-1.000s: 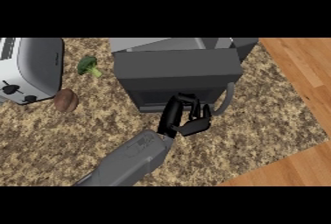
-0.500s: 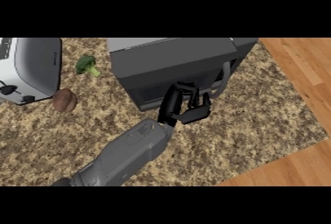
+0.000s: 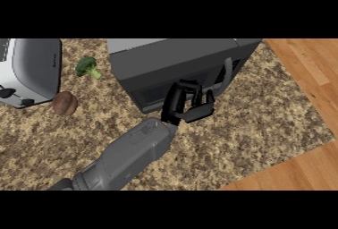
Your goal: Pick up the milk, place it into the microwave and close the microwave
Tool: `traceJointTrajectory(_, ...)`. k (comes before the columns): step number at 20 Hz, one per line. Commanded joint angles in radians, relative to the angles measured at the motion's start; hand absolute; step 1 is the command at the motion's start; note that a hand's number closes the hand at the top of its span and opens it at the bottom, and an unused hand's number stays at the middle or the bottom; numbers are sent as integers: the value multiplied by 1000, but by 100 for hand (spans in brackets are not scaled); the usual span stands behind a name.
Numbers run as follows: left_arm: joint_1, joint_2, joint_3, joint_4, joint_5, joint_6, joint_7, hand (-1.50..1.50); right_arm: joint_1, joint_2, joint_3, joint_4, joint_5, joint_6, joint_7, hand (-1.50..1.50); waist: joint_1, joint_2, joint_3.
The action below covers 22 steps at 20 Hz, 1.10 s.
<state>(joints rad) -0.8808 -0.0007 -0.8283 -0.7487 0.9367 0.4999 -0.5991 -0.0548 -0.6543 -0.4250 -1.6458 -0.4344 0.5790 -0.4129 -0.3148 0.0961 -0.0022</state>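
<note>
The dark grey microwave (image 3: 175,60) stands at the back middle of the speckled counter (image 3: 264,120). Its door (image 3: 168,87) faces me and looks almost flush with the body, with the handle (image 3: 226,74) at its right end. My left hand (image 3: 187,103) lies against the lower front of the door, fingers pointing up along the door and relaxed, thumb to the right. The grey forearm (image 3: 128,156) comes in from the lower left. No milk shows in the view. My right hand is out of view.
A silver toaster (image 3: 30,71) sits at the far left. A piece of broccoli (image 3: 87,67) lies between it and the microwave, and a brown round item (image 3: 65,103) lies just below. Wooden floor (image 3: 300,67) runs past the counter's right edge.
My left hand has moved forward and up against the door, and the door has swung in closer to the microwave's body.
</note>
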Motion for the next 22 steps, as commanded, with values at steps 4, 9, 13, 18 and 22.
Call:
traceJointTrajectory(4,-93,1,48,66,36,-10,-28,150,-37,-62,-39,35,16,3,0,-150,-3,6,0)
traceJointTrajectory(9,-100,1,35,69,57,-6,-49,150,-53,-75,-39,71,-1,29,-6,-150,-4,10,2)
traceJointTrajectory(13,-110,1,27,72,69,-14,-66,150,-67,-73,-42,115,-27,45,-9,-150,7,16,4)
traceJointTrajectory(18,-116,1,7,75,91,-14,-66,150,-88,-76,-46,169,-59,63,-8,-150,8,19,6)
traceJointTrajectory(22,-126,1,-1,81,105,-17,-81,150,-109,-87,-50,197,-74,68,-1,-150,18,19,5)
